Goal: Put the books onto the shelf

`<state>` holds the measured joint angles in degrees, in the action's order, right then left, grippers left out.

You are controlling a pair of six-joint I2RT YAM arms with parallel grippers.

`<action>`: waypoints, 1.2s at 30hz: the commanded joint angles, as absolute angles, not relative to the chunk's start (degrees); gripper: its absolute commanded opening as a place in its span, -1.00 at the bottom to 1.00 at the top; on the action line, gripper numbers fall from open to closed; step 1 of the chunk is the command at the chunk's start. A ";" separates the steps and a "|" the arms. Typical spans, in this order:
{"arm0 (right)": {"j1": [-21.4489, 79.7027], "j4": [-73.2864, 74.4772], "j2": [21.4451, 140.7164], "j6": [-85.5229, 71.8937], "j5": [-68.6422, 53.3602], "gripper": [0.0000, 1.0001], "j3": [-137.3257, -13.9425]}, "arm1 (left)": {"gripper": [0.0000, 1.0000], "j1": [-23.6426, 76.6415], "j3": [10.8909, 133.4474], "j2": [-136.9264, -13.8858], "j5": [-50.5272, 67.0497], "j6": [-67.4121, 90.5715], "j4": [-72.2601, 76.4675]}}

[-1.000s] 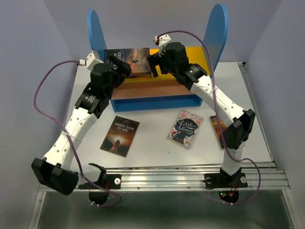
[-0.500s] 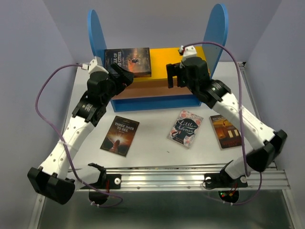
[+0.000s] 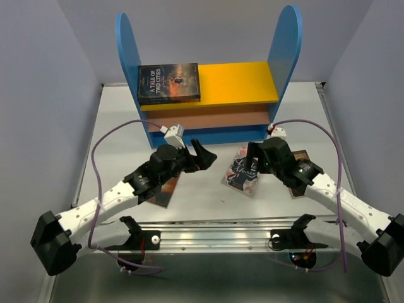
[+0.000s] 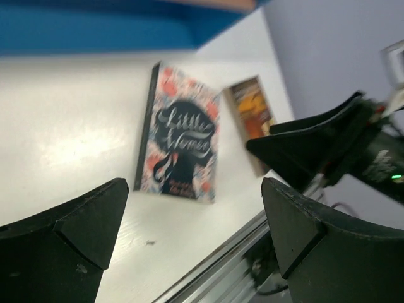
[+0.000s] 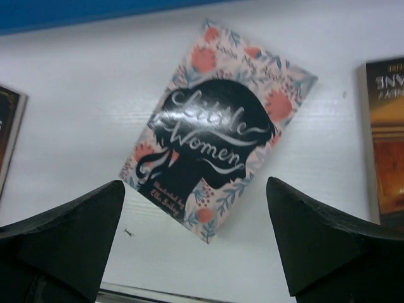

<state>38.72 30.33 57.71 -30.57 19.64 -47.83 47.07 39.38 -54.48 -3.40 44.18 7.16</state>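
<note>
Both arms are low over the front half of the table (image 3: 203, 184). The left gripper (image 4: 194, 199) has its fingers spread wide and holds nothing. The right gripper (image 5: 194, 189) is the same, wide and empty, and hangs right above the floral Little Women book (image 5: 214, 145), not touching it as far as I can tell. That book lies flat and skewed to the jaws. A dark book (image 3: 165, 194) lies flat, partly under the left arm, and an orange-brown book (image 5: 385, 139) lies just right of the floral one. So three books are on the table. Farther back stands the shelf (image 3: 287, 38), with one dark book (image 3: 168, 83) lying flat on the left of its yellow top board (image 3: 240, 82).

Risks:
- Both grippers point at the same floral book and sit close together, so the arms could collide.
- The book is thin, flat and glossy. The fingers may skid on it or shove it into its neighbour instead of getting under an edge.
- A one-corner grip could let it droop or slip on the way to the shelf.
</note>
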 commanded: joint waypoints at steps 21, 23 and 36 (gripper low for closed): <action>24.08 9.50 60.99 -48.34 5.28 1.00 -27.25 | 0.69 48.08 54.84 -101.16 16.61 35.77 24.43; 23.47 7.65 61.70 -48.78 3.79 1.00 -26.20 | 0.56 48.08 54.93 -102.73 16.79 36.03 24.69; 22.94 0.97 64.34 -54.14 0.53 0.98 -22.15 | -0.08 48.16 54.49 -105.91 15.91 37.18 25.84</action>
<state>23.27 5.17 64.18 -51.72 2.35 -23.94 47.90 53.65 -106.94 15.99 37.30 23.18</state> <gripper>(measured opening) 0.993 0.476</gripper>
